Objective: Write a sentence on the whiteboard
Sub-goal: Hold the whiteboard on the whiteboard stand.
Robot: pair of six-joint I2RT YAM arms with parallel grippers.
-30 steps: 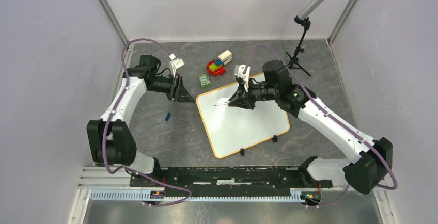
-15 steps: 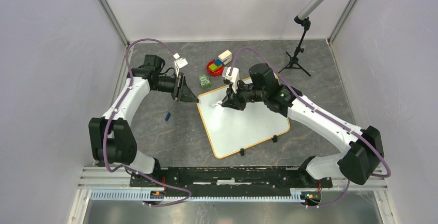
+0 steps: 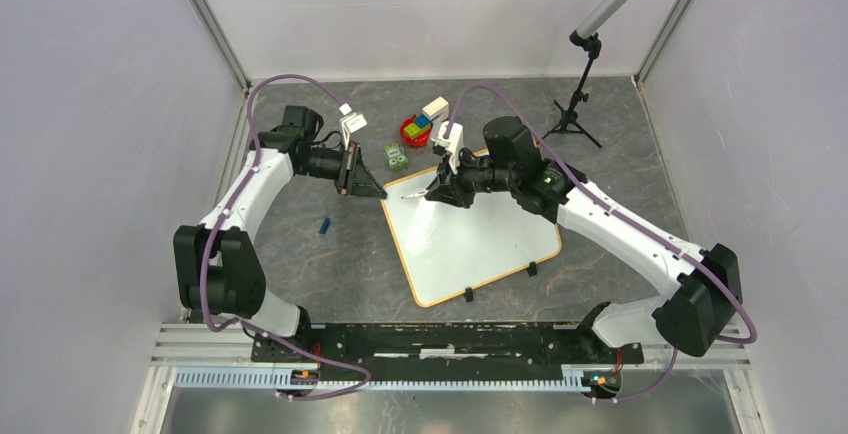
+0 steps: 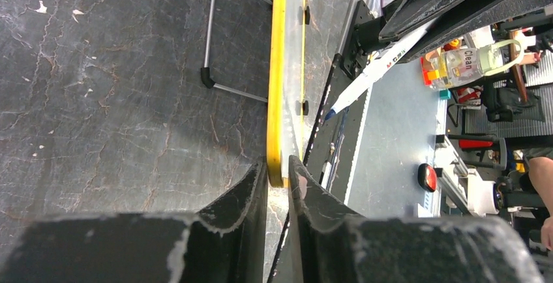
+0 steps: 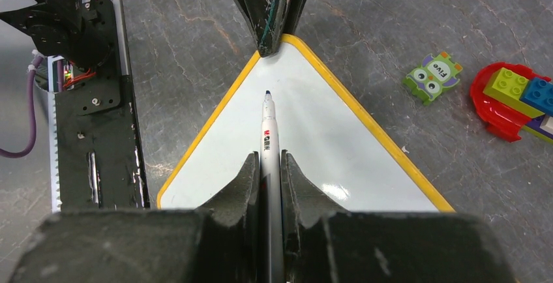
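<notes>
Left wrist view: left jaws pinch whiteboard's [image 4: 278, 81] yellow rim; right jaws clamp slim marker [image 5: 268, 141].

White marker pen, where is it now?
In the right wrist view the white marker pen is clamped in the right tool, tip over the yellow-rimmed whiteboard corner that the left tool pinches.
</notes>
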